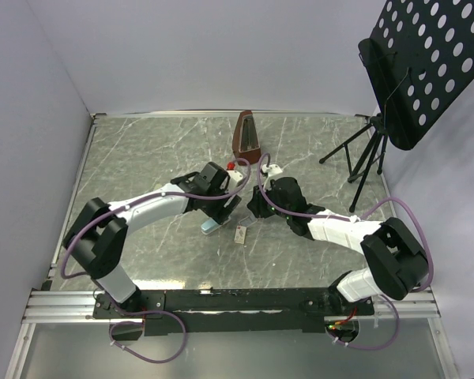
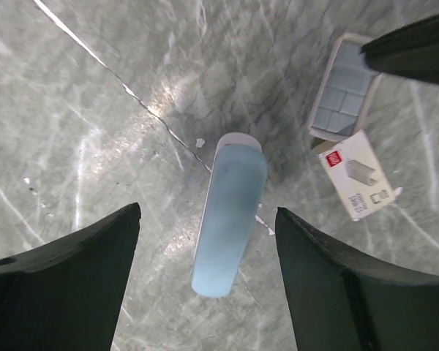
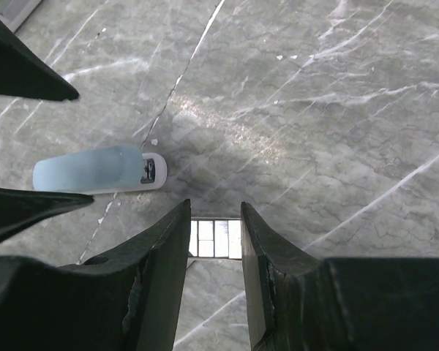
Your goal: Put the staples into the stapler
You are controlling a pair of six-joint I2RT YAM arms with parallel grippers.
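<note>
Stapler (image 2: 230, 212) lying free, staples unloaded
Left gripper (image 2: 208, 210) spread above it on the desk (image 2: 95, 110); staples box (image 2: 355, 183) at its 3 o'clock. Right gripper (image 3: 216, 207) pinches a pale gridded piece (image 3: 216, 239), which may slip.

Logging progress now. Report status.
Left fingers open, astride stapler, not touching. Right fingers part open, empty, near staple tray. Box lies beside stapler. Nothing in the way.

Stapler (image 2: 230, 212): smooth blue plastic. Table (image 2: 95, 110): glossy, marble-look. Staples box (image 2: 355, 175): matt card. Tray (image 3: 216, 239) by R gripper (image 3: 216, 208): pale plastic.
</note>
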